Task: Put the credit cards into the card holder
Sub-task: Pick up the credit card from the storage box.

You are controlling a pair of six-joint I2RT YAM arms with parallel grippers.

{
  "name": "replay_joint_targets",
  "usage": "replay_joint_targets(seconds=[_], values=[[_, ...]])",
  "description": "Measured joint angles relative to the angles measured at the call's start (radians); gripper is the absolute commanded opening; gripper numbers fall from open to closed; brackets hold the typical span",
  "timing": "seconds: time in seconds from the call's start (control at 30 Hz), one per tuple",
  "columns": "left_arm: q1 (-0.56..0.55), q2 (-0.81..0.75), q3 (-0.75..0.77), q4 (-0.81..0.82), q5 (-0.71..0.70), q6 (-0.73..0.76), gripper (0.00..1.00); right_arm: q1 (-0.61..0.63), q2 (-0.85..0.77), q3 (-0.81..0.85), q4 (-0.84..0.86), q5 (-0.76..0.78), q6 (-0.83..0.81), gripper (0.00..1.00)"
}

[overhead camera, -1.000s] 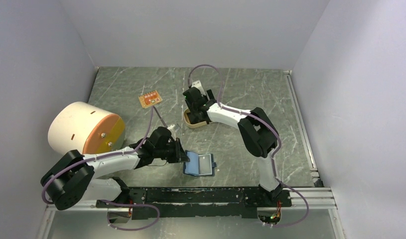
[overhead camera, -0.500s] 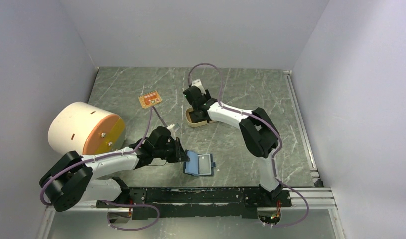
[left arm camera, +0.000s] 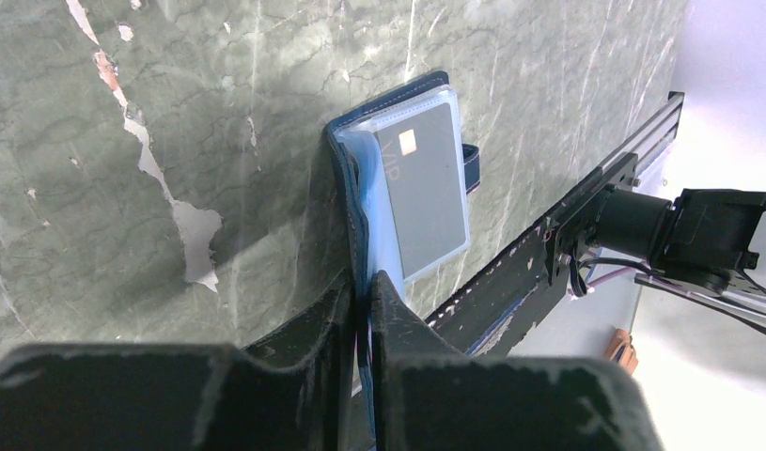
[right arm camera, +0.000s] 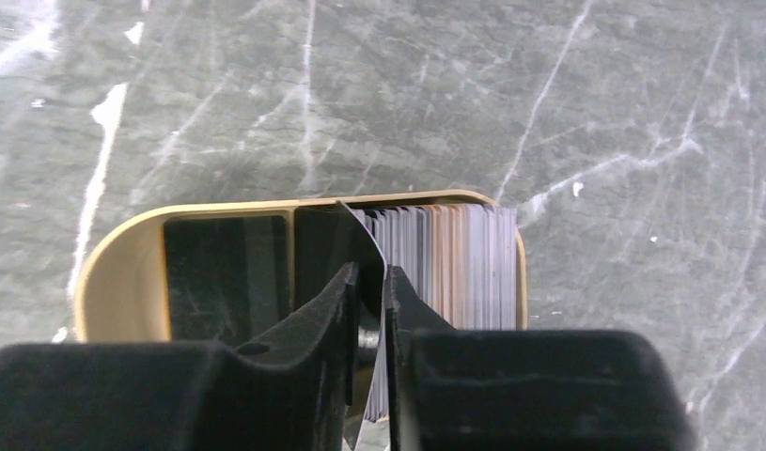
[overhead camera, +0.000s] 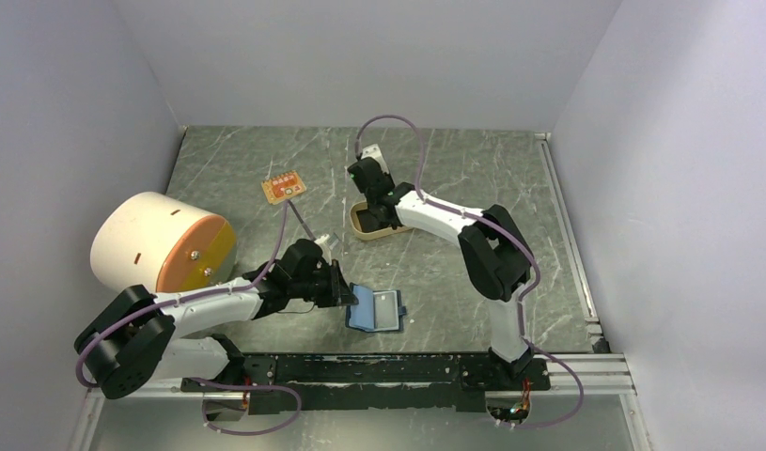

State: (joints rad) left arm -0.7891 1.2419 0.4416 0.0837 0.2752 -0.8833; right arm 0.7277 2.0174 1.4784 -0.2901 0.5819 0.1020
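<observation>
The left gripper (left arm camera: pixel 362 287) is clenched on one edge of the dark navy folding card holder (left arm camera: pixel 381 235) — light blue inside, with a grey chip card (left arm camera: pixel 430 188) in its clear sleeve — which lies open toward 6 o'clock on the green marbled table (overhead camera: pixel 510 178). At 12 o'clock from it sits the tan oval tray (right arm camera: pixel 116 272), where the thin grey and white plastic credit cards (right arm camera: pixel 463 263) stand on edge in a row. The right gripper (right arm camera: pixel 369 282) grasps a single card (right arm camera: pixel 367 235), bowed away from the stack's end.
</observation>
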Motion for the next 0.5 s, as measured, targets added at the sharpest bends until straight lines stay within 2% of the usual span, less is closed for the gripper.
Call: replay_joint_targets(seconds=[0.1,0.33,0.5], values=[[0.000,0.000,0.000,0.000,-0.001,-0.003,0.13,0.000,-0.023,-0.008,0.007,-0.045,0.008,0.00],[0.000,0.005,0.000,0.000,-0.002,-0.013,0.12,-0.007,-0.141,-0.070,-0.002,-0.158,0.036,0.00],[0.002,0.006,-0.004,-0.001,-0.014,-0.027,0.12,-0.013,-0.274,-0.181,0.000,-0.288,0.091,0.00]])
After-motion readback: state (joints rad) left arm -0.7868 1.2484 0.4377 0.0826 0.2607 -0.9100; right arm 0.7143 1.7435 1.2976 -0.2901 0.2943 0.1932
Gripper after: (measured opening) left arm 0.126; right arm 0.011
